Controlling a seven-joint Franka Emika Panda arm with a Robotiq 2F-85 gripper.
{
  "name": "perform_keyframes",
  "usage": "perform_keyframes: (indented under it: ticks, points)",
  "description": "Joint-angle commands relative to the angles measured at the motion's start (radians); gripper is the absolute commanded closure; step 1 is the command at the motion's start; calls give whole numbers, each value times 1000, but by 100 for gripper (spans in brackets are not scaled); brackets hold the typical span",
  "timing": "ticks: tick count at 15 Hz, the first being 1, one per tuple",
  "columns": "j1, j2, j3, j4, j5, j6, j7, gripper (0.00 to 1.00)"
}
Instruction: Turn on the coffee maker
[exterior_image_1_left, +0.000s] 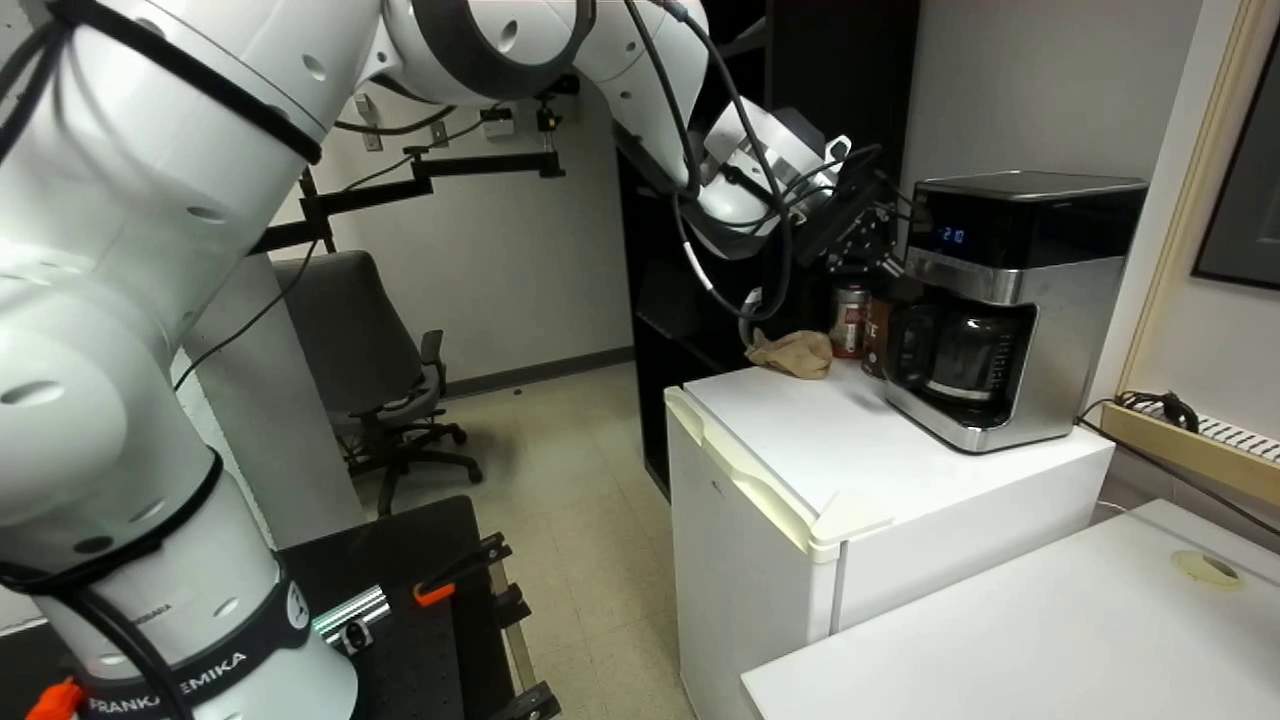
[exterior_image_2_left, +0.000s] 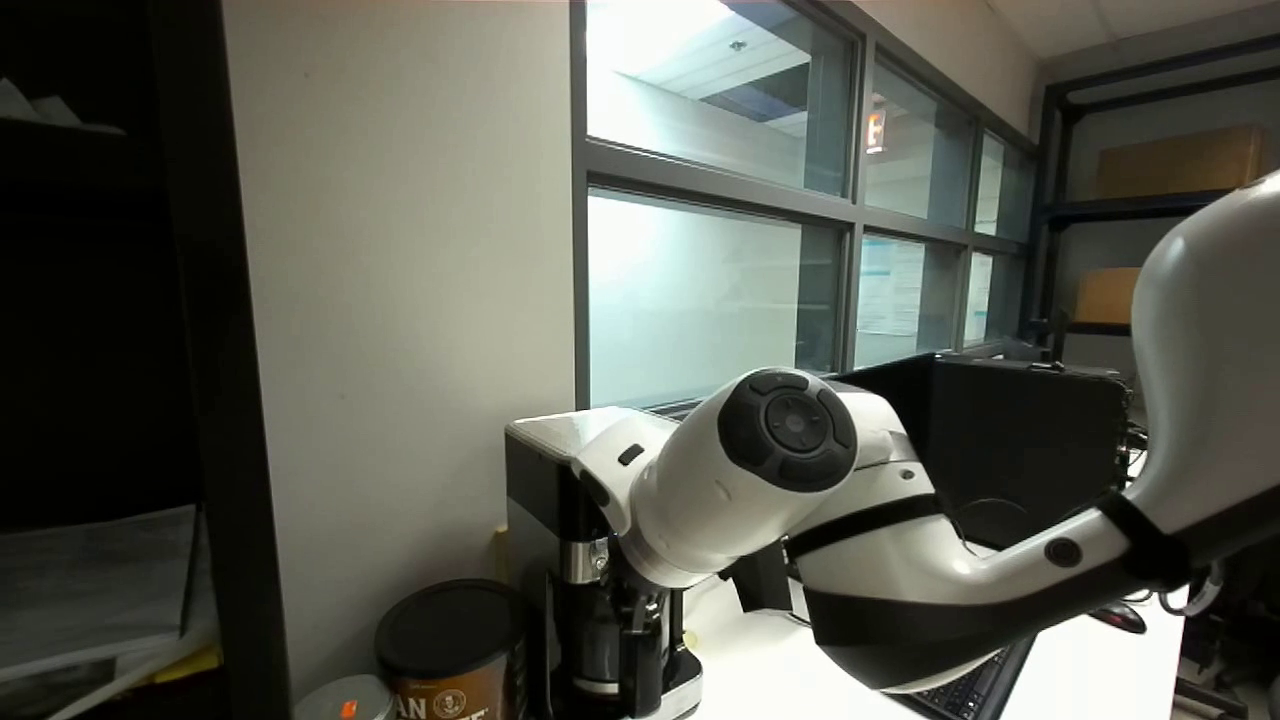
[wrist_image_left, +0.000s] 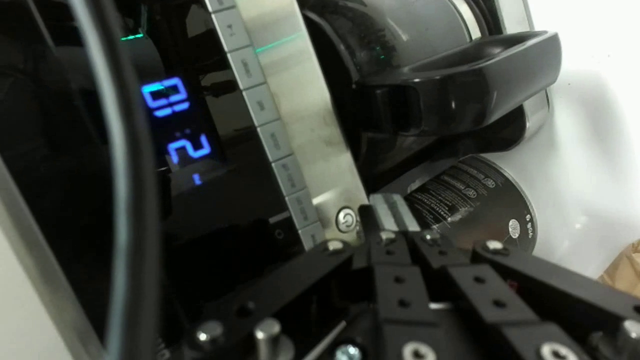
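Looks like the final aim before a press: pointing the jaws, together and pinching nothing, just beside the power button (wrist_image_left: 346, 220) in the wrist view; cannot tell whether touching the metal band (wrist_image_left: 320, 115). See the coffee maker (exterior_image_1_left: 1075, 330) in an exterior view near the rear corner of the counter (exterior_image_1_left: 800, 430), by the wall (exterior_image_1_left: 1050, 90), close to one side edge and back from the front edge. Could miss the button by slipping off the band's lower edge toward the carafe handle (wrist_image_left: 465, 90), from aiming low rather than squarely at the button's face. Could stray the opposite way onto the row of keys (wrist_image_left: 275, 140), through overcorrection, and perhaps alter a setting instead. Might shove the coffee maker toward the wall, or skew it toward the nearby side edge, by pressing hard or at a slant. Risks nudging the canister (wrist_image_left: 475, 210), standing just beside the coffee maker toward the counter's far edge, on a low swing, and driving it into the red-and-silver can (exterior_image_1_left: 849, 322) nearer that edge. Might snag the loose cable (wrist_image_left: 122, 175) hanging across the wrist view, with a careless turn. Might also mistake the lit digits (exterior_image_1_left: 953, 236), perhaps only a clock, for success after a missed press.
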Motion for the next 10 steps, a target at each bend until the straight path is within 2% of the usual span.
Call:
perform_keyframes:
  ticks: [1, 10]
  points:
    - [22, 52, -24, 84, 19, 8, -37, 100]
    - [26, 75, -34, 122, 47, -6, -65, 100]
